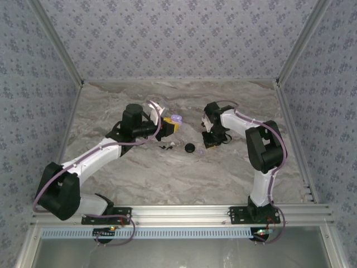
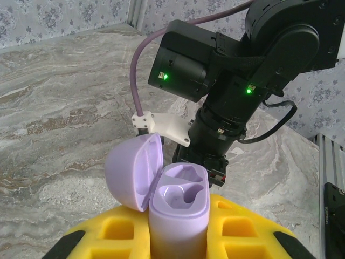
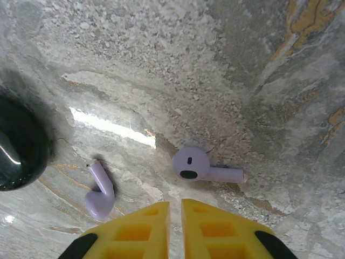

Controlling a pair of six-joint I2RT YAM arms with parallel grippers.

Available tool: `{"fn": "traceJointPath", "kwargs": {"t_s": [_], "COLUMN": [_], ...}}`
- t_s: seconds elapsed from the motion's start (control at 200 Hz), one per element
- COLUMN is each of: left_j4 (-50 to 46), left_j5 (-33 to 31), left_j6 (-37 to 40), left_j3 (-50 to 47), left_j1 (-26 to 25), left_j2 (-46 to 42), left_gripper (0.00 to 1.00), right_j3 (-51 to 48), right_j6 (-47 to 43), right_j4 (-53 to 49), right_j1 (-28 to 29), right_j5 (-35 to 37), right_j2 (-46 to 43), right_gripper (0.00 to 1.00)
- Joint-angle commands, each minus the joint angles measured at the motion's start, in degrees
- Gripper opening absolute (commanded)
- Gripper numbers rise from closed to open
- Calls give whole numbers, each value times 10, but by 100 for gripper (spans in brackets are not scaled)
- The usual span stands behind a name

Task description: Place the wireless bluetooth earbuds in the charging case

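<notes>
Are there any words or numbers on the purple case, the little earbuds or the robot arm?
None: no word, number or logo can be read anywhere. The open charging case is plain lilac, the earbuds are unmarked, and the right arm has two green lights but no readable label.

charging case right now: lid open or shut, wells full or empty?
Open and empty. The charging case has its lid hinged back, both wells bare; both earbuds lie on the table.

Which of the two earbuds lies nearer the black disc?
The left earbud in the right wrist view, its stem pointing up-image; the other earbud lies farther right of the black disc, stem pointing right.
</notes>
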Motion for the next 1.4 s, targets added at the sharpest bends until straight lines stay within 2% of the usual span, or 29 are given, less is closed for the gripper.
{"fn": "traceJointPath", "kwargs": {"t_s": [0.0,0.335,0.685,0.969,1.164,1.394], "left_j4": [4,1,0,-3,-3,-2], "left_j5": [0,-3,-5,-8,-8,-6], "left_j6": [9,12,15,17,17,16], "left_j3": [-3,-4,-4,-5,-3,-1], "left_j1": [-2,-2,-3,-3,-2,-2], "left_j2": [-17,-17,-20,-21,-21,-21], "left_gripper": [12,12,12,12,12,12], "right_j3": [-4,15,43,67,62,66], "right_j6": [16,41,85,95,73,43], "right_j4": [5,22,35,30,44,38], "right_j1": [4,4,4,4,5,-1], "right_j5": [-1,-2,40,40,13,35], "right_j2": [3,26,38,48,13,0], "right_gripper": [13,13,13,13,17,26]}}
